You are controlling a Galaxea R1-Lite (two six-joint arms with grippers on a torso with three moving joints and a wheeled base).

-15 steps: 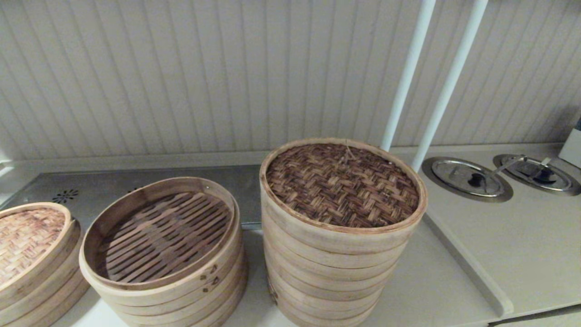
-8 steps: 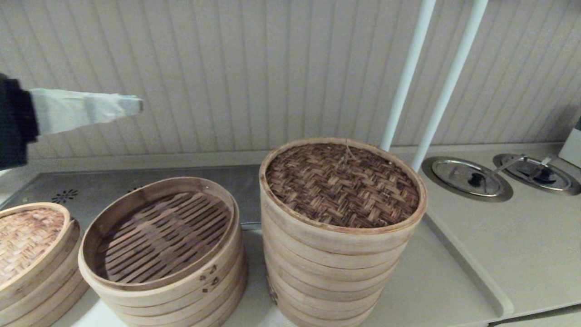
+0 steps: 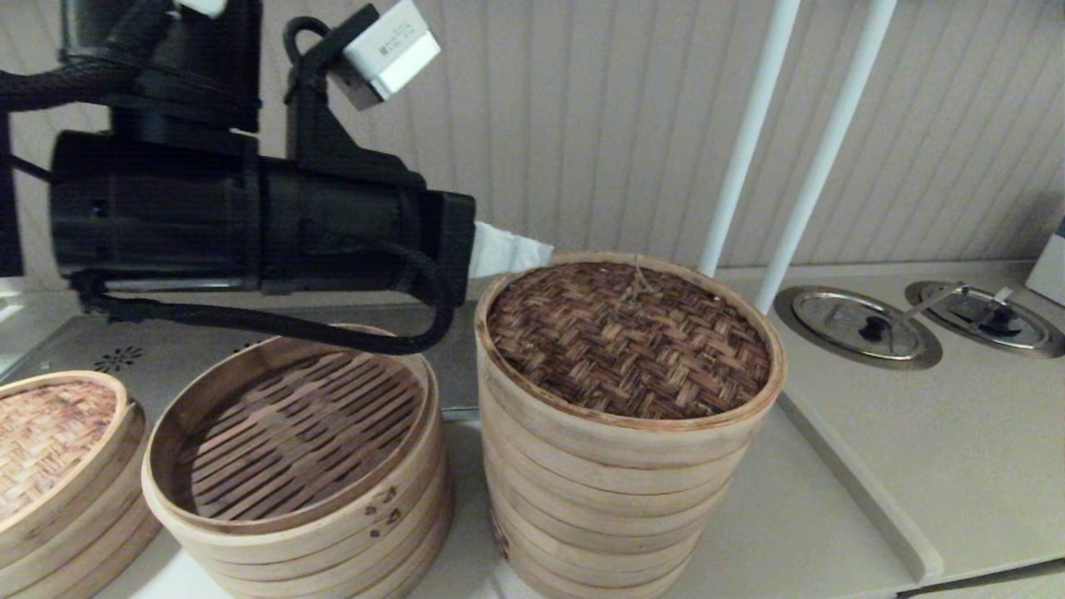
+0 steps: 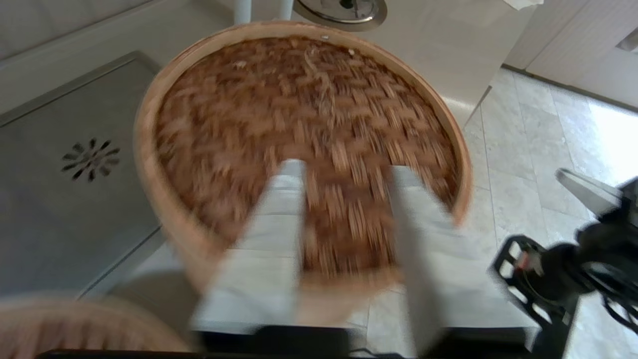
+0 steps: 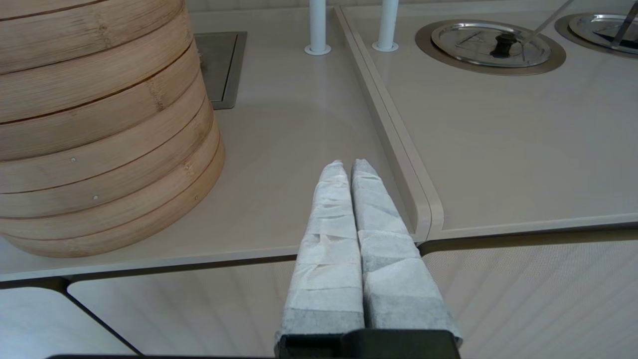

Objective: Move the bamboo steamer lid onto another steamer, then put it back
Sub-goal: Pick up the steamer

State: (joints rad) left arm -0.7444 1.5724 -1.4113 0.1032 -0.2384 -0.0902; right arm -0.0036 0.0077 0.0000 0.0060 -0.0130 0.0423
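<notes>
Left pincer (image 4: 344, 172) is now over the dark bamboo steamer lid (image 3: 628, 337), fingers spread apart and holding nothing; a second ago it was out of the head view, half a second ago only its tip showed at the far left. It has swung in across the shorter open steamer (image 3: 291, 449) and its wrapped fingertips (image 3: 512, 248) reach the lid's back-left rim. No contact visible yet.

The lid sits on top of the tallest steamer stack (image 3: 607, 491), in the middle of the desk (image 3: 832, 516), near its front edge. The shorter steamer just left of it is uncovered, slatted floor showing. A paler-lidded stack (image 3: 50, 457) is at the front-left corner.

Likely step: reaching for the lid for the return move; the open stack looks like the place it goes back to.

Right pincer (image 5: 346, 167) is parked low at the desk's front edge, fingers pressed together, empty.
</notes>
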